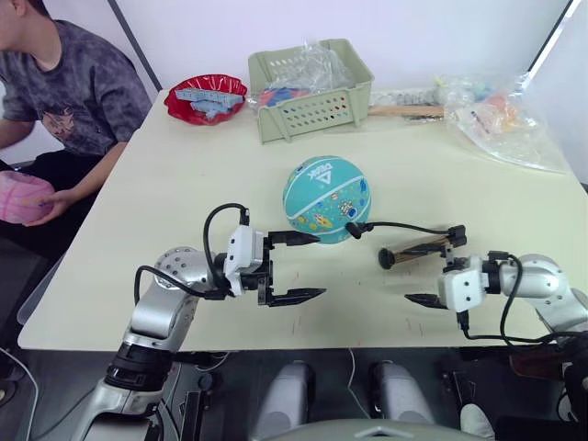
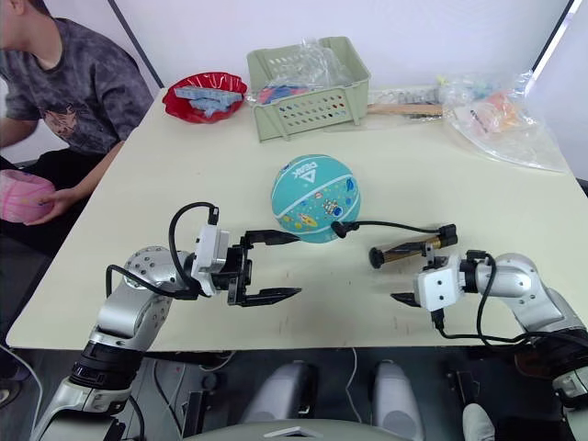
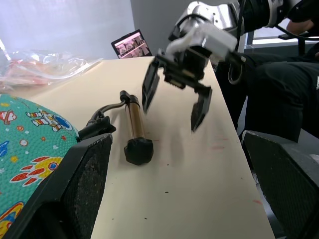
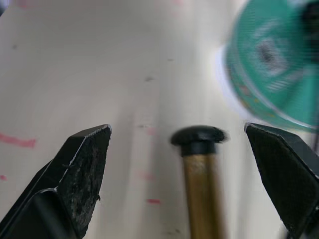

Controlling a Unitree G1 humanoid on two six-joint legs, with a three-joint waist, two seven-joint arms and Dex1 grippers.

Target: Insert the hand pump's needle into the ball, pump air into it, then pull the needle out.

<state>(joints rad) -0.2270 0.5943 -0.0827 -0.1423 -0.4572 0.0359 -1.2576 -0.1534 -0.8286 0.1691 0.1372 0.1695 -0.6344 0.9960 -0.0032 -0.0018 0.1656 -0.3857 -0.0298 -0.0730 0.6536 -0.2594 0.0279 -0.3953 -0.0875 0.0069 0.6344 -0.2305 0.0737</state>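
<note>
Ball [image 1: 326,197] teal, resting mid-table [image 1: 165,184]; hand pump [image 1: 415,248] lying just beside ball toward right gripper [image 1: 439,280], hose arcing back to ball, needle fitting [image 1: 354,229] at ball's side, seating not discernible. Both grippers spread wide and empty, left gripper [image 1: 296,266] near ball's front. Best to steady ball, then close squarely on pump barrel; cream tabletop, basket [image 1: 310,90] beyond ball.

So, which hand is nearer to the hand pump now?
Right. The right hand is open just beside the hand pump, fingers either side of its cap. The left hand is open in front of the ball.
</note>
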